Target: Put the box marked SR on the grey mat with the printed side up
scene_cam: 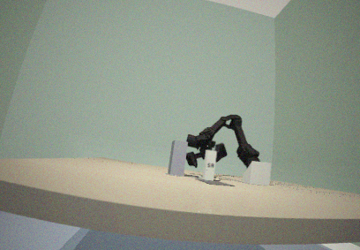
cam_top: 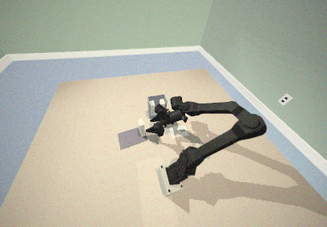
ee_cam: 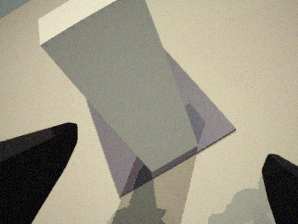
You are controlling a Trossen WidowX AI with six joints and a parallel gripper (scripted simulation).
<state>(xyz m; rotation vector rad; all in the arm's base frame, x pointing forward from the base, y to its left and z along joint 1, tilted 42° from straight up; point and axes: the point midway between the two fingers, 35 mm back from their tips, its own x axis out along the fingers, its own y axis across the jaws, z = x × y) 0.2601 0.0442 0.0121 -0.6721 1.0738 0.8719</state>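
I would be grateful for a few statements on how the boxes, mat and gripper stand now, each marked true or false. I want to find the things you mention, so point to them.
1. The SR box (cam_top: 141, 127) (scene_cam: 210, 165) (ee_cam: 120, 85) stands upright. True.
2. The SR box is between the gripper's fingertips. False: the open gripper (cam_top: 149, 124) (ee_cam: 170, 148) holds nothing.
3. Two boxes are in the bin (cam_top: 148, 107) (scene_cam: 177, 158). True.
4. The printed SR faces up. False: it is on an upright side of the box.
5. The SR box is at the grey mat (cam_top: 130, 139) (scene_cam: 221, 183) (ee_cam: 107, 145). True.
6. The SR box lies flat on its side. False: it is on end.
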